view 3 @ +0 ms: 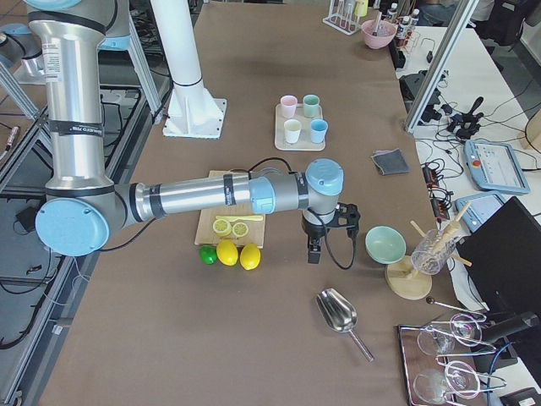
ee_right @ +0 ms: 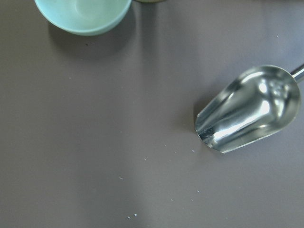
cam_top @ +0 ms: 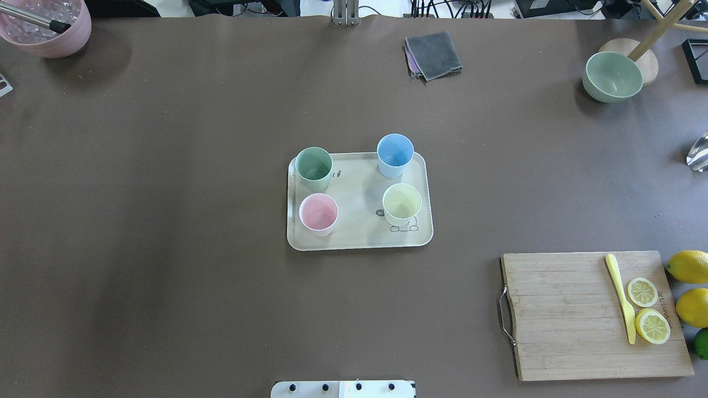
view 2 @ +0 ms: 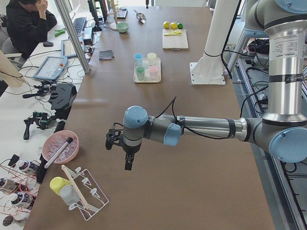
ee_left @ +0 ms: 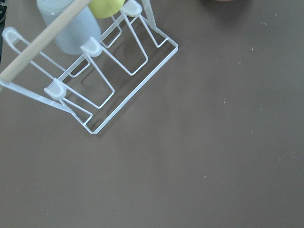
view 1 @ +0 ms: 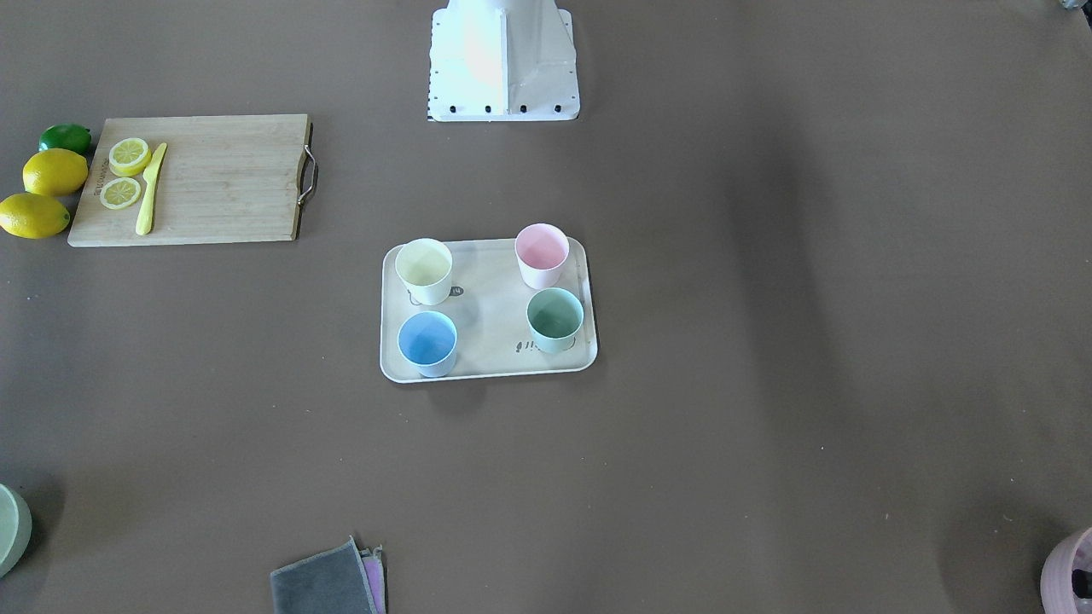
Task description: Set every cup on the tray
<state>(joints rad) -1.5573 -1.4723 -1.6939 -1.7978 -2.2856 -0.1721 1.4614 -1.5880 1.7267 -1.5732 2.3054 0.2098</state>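
Note:
The cream tray (cam_top: 359, 193) lies at the table's middle. All four cups stand upright on it: mint green (cam_top: 313, 166), light blue (cam_top: 395, 153), pink (cam_top: 318, 213) and yellow (cam_top: 402, 203). Both grippers are far from the tray and show only in the side views. My left gripper (view 2: 125, 154) hangs over the table's left end, near a wire rack. My right gripper (view 3: 314, 251) hangs over the right end, near the pale-green bowl. I cannot tell whether either is open or shut. Neither wrist view shows its fingers.
A wooden cutting board (cam_top: 581, 315) with lemon slices and a yellow knife lies at the near right, lemons beside it. A pale-green bowl (cam_top: 612, 76), a grey cloth (cam_top: 434, 54) and a mauve pot (cam_top: 47, 25) stand at the far edge. A metal scoop (ee_right: 249, 109) and a white wire rack (ee_left: 95, 80) lie under the wrists.

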